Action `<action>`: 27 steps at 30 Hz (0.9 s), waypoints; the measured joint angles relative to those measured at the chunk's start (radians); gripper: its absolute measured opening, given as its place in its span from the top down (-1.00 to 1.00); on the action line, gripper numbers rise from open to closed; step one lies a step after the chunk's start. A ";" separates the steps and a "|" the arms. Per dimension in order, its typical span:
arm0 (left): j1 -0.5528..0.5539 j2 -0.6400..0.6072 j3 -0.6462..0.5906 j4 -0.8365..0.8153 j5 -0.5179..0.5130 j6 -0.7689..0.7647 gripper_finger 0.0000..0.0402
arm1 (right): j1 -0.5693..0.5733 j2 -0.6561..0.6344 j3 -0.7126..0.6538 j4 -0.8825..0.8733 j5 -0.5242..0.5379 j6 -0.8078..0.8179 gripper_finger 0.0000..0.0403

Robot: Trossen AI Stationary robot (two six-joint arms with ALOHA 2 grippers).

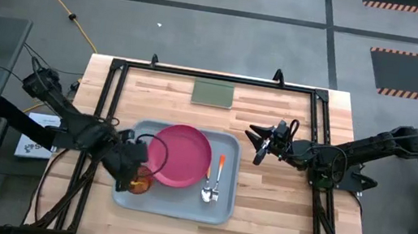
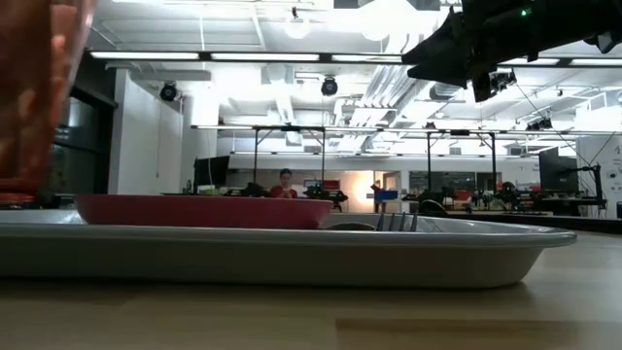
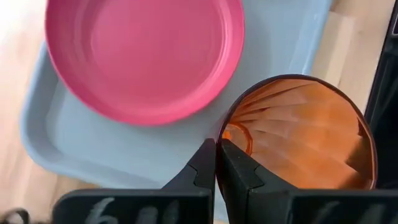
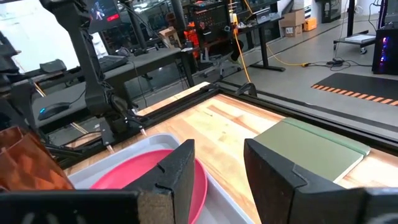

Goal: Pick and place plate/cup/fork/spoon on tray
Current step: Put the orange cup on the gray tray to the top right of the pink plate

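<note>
The grey-blue tray (image 1: 222, 209) lies at mid-table. In it lie the pink plate (image 1: 180, 156), the orange-handled spoon (image 1: 219, 172) and, beside the spoon, the fork (image 1: 206, 190), whose tines show in the low view (image 2: 397, 222). My left gripper (image 1: 133, 169) is shut on the red-orange cup (image 1: 141, 182) over the tray's near left corner. The cup fills the low view's upper left (image 2: 34, 87). My right gripper (image 1: 259, 146) is open and empty, above the table right of the tray. My left gripper pinches the cup's wall at its rim (image 3: 219, 134), one finger (image 3: 239, 171) inside the cup and one finger (image 3: 200, 171) outside. The fingers come from above on the cup's left side. The cup's bottom is clear of the tray.
A flat green rectangle (image 1: 212, 93) lies near the table's far edge and shows in the right wrist view (image 4: 311, 146). Black frame rails (image 1: 102, 118) run along the table's sides. Bare wood lies right of the tray (image 1: 271, 200). A person sits far off in the room (image 2: 284, 183).
</note>
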 joint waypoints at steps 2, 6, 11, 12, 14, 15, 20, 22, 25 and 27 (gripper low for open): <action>-0.030 -0.038 -0.033 -0.001 -0.010 -0.060 1.00 | 0.000 0.000 0.000 0.000 0.000 0.000 0.36; -0.069 -0.118 -0.106 0.002 -0.030 -0.166 1.00 | 0.000 0.000 0.000 0.000 0.001 0.000 0.36; -0.094 -0.198 -0.220 0.035 -0.009 -0.291 1.00 | 0.000 0.000 0.000 0.000 0.001 0.000 0.36; -0.098 -0.211 -0.236 0.054 0.000 -0.308 1.00 | 0.000 0.000 0.000 0.000 0.001 0.000 0.36; -0.105 -0.235 -0.266 0.095 0.011 -0.328 1.00 | 0.000 0.000 0.000 0.000 0.001 0.000 0.36; -0.109 -0.243 -0.278 0.114 0.010 -0.333 1.00 | 0.000 0.000 0.000 0.000 0.001 0.000 0.36; -0.120 -0.253 -0.300 0.148 0.006 -0.336 1.00 | 0.000 0.000 0.000 0.000 0.001 0.000 0.36; -0.122 -0.248 -0.308 0.144 0.000 -0.335 1.00 | 0.000 0.000 0.000 0.000 0.001 0.000 0.36; -0.128 -0.238 -0.319 0.149 -0.013 -0.334 1.00 | 0.000 0.000 0.000 -0.002 0.001 0.000 0.36; -0.134 -0.231 -0.319 0.150 -0.025 -0.324 1.00 | 0.000 0.000 0.000 -0.003 0.001 0.000 0.36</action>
